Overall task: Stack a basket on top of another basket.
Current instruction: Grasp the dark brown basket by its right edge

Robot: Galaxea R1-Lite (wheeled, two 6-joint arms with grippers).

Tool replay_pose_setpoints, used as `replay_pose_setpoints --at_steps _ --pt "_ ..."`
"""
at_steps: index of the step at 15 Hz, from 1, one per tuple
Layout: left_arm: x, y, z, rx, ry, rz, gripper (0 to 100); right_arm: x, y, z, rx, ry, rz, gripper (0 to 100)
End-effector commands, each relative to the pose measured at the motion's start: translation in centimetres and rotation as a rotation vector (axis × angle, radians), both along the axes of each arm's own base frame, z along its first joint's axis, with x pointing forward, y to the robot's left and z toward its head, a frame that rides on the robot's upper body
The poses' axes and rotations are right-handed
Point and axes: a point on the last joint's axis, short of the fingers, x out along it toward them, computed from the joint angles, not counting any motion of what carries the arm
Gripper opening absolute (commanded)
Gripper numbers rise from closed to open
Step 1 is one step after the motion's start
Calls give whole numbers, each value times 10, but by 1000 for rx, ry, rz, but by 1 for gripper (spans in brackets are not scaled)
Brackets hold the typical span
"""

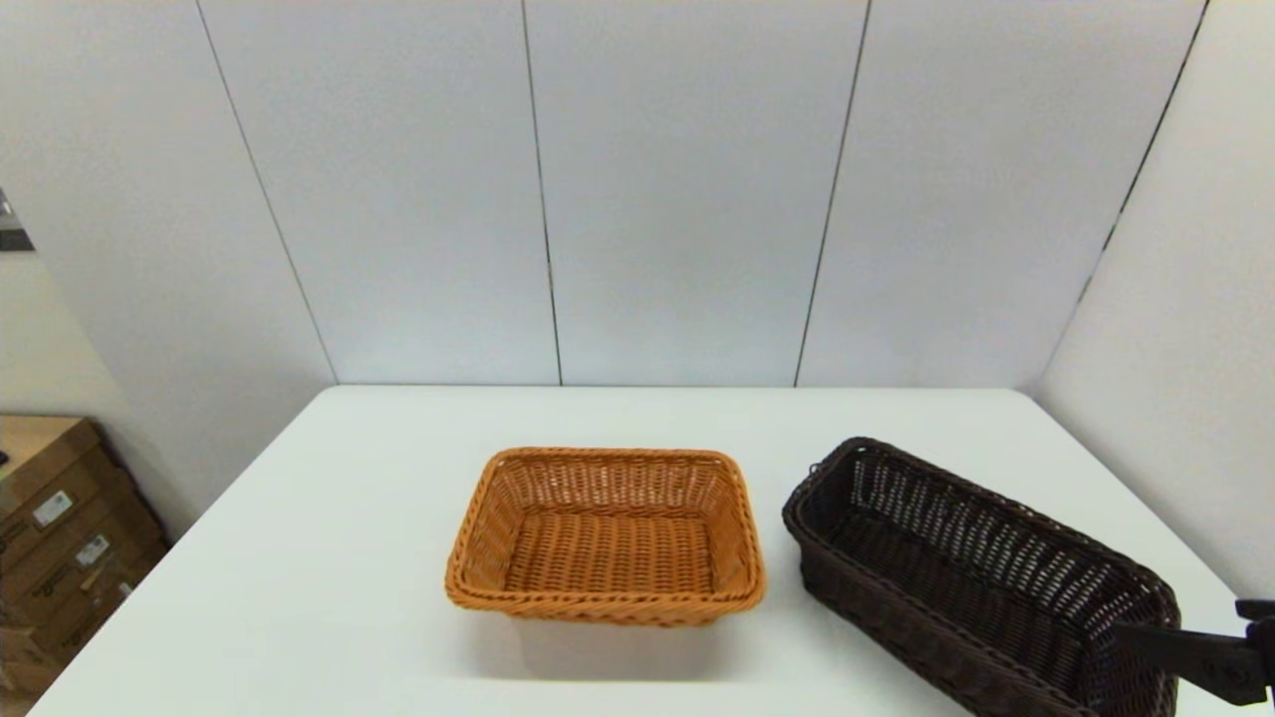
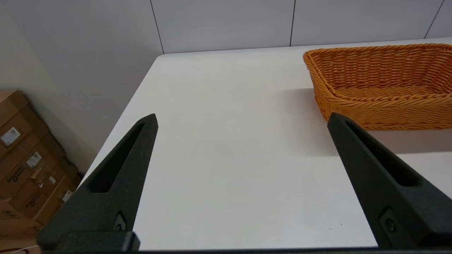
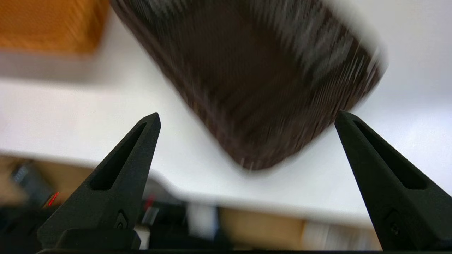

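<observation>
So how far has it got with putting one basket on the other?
Nothing is stacked yet: the dark basket and the orange basket sit side by side on the table, apart. In hand: the right gripper, open, is near the dark basket's near end, not holding it. The left gripper is open over bare table. Grasping, lifting and placing remain.

I see the orange basket (image 1: 606,538) beside the dark basket (image 1: 981,583) (not touching), with my right gripper (image 1: 1210,657) at its near end.
</observation>
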Motion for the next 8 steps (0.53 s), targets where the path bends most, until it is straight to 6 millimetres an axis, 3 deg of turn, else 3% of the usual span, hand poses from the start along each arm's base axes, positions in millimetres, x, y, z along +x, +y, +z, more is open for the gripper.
replay_pose_setpoints --at_steps 1,8 --pt "0 0 -1 1 5 0 100 27 -1 -5 52 144 -97 100" --pt "0 0 -1 1 5 0 100 63 -14 -12 74 231 -316 100"
